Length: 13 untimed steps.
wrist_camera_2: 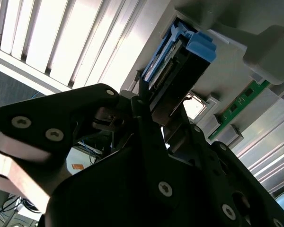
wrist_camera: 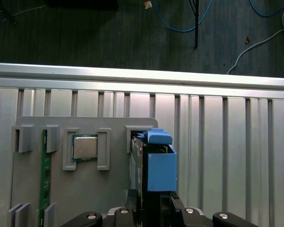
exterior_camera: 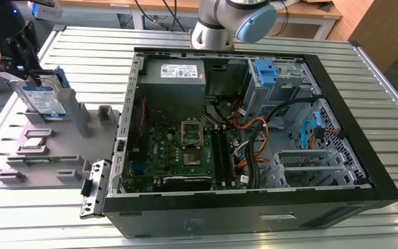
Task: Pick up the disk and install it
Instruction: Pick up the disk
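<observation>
While the disk (exterior_camera: 43, 101) stands upright in the grey holder (exterior_camera: 60, 148), between the fingers (wrist_camera_2: 146, 127), which seem clamped on it | step: pick-up, not yet lifted | next likely needs a straight pull from the slot.

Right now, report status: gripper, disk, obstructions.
Gripper at top of the disk. Disk upright in the grey fixture, not installed. Fixture posts flank it; computer case stands open.
</observation>
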Tool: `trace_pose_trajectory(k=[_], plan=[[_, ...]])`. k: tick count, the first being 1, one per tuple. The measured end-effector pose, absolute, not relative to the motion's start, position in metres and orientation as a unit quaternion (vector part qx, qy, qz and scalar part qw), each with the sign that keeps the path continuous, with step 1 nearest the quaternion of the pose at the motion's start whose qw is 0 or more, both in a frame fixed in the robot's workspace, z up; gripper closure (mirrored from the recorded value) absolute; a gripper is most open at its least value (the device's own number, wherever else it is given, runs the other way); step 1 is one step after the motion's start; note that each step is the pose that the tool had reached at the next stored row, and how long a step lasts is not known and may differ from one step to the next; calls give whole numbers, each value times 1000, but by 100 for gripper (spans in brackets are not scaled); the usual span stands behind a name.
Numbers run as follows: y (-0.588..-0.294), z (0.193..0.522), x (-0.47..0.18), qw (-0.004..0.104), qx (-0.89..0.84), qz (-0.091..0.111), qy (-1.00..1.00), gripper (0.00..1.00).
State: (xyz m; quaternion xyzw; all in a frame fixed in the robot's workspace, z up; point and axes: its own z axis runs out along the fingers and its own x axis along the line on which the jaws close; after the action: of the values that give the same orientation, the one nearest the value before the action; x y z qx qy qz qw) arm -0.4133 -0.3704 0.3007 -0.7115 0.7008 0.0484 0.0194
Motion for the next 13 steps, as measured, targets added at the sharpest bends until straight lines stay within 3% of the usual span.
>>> trace_pose_trajectory(k=[13], plan=[[-370, 301, -413, 19, -711, 48, 701, 64]])
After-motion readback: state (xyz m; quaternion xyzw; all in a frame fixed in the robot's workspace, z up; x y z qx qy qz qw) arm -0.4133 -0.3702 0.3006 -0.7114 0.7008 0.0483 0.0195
